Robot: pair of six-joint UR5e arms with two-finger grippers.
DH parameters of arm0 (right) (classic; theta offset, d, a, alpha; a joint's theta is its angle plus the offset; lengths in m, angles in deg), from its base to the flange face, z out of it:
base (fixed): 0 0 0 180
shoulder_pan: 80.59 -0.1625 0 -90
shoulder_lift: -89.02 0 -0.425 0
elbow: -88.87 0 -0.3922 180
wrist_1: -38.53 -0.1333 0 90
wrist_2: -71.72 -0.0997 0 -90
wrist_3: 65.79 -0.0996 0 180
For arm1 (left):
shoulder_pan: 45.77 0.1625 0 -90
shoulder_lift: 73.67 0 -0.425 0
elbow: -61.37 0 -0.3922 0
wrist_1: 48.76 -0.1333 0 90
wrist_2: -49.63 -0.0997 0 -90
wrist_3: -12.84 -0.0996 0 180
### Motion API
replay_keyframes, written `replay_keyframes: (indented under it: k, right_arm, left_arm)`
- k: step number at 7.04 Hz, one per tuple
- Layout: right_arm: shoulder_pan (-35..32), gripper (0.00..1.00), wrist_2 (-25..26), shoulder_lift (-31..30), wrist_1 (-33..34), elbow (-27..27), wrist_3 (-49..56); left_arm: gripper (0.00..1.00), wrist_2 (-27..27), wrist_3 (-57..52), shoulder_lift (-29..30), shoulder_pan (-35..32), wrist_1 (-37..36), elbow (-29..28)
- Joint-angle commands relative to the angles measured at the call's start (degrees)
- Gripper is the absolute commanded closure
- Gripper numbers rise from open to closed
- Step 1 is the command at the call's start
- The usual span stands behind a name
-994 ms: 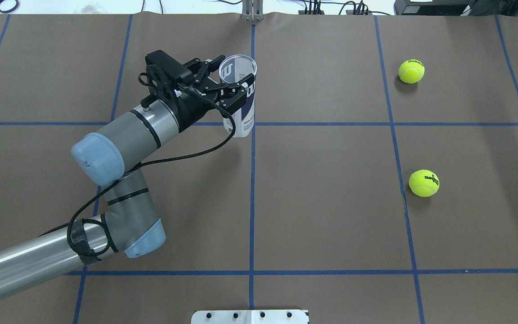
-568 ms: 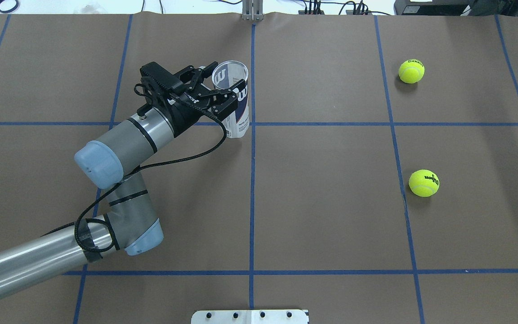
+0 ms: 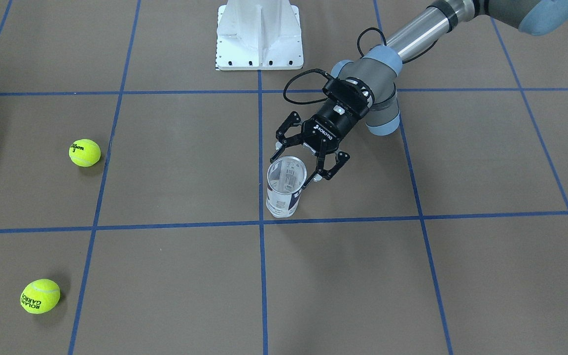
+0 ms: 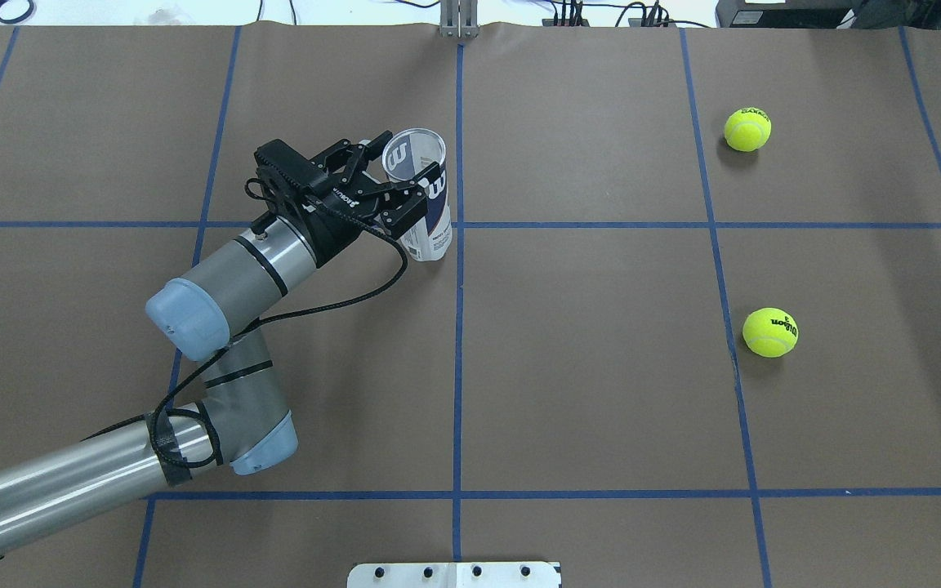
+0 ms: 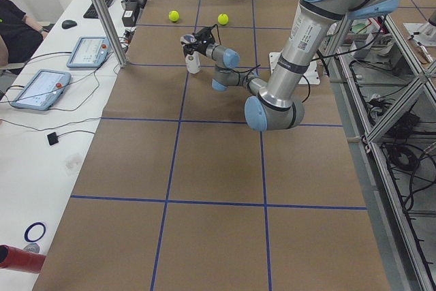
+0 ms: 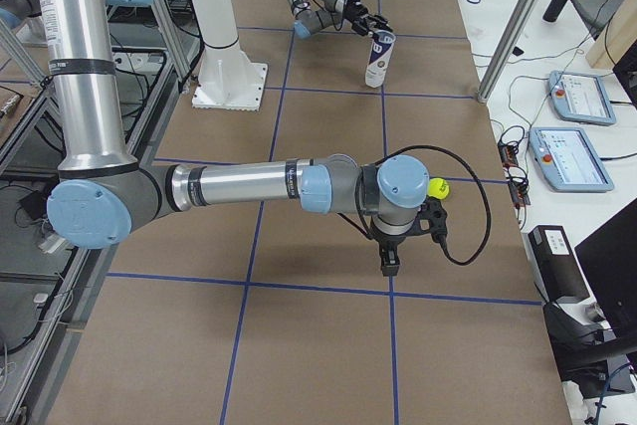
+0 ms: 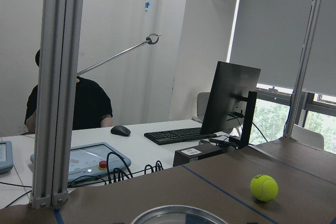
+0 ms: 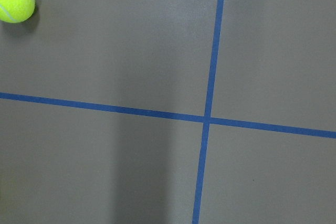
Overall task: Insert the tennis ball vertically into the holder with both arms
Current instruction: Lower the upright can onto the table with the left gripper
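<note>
Since a second ago the left claw (image 4: 399,175) and the tennis-ball tube (image 4: 433,232) have slid together toward 7 o'clock in the overhead view. The tube's base now stands just left of the centre line of blue tape (image 4: 459,367), which it overlapped before. The tube's open mouth faces up. The claw is spread wide, with a finger on either side of the tube's upper part, holding it. A Wilson ball (image 4: 770,331) lies well apart at 4 o'clock of the tube and a Roland Garros ball (image 4: 747,130) at 3 o'clock, both on the brown surface (image 4: 601,408).

From the front-facing camera the tube stands upright at 1 o'clock of a tape crossing, and the left arm (image 3: 412,34) reaches in from 1 o'clock.

From the left end, the near arm stretches away to the tube, with both balls beyond it.

From the right end, the near right arm (image 6: 239,186) hangs its right claw (image 6: 387,264) pointing down. This claw stands wide open. One ball shows at 2 o'clock of its wrist.

The left wrist camera catches the tube's rim at 6 o'clock and one ball at 4 o'clock. A person in black (image 7: 84,106) sits beyond an aluminium post (image 7: 58,87).

The right wrist camera looks down on a tape crossing, with the Roland Garros ball at 10 o'clock.
</note>
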State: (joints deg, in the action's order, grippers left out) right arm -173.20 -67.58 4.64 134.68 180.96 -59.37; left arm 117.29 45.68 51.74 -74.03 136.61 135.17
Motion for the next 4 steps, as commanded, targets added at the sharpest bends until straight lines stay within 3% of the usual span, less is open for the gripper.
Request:
replay_keyframes:
  k: [1,2,3,4]
  right_arm:
    - [0.1,0.01,0.0,0.2,0.0,-0.3,0.0]
    - [0.1,0.01,0.0,0.4,0.0,-0.3,0.0]
    - [0.1,0.01,0.0,0.4,0.0,-0.3,0.0]
    - [0.1,0.0,0.0,0.4,0.0,-0.3,0.0]
  left_arm:
    - [0.83,-0.7,-0.1,0.0,1.1,0.2,-0.1]
    - [0.74,-0.7,-0.1,0.0,1.1,0.2,-0.1]
    - [0.49,-0.8,-0.8,0.2,1.1,0.2,-0.1]
    - [0.37,-0.8,-2.2,0.1,1.2,0.2,-0.2]
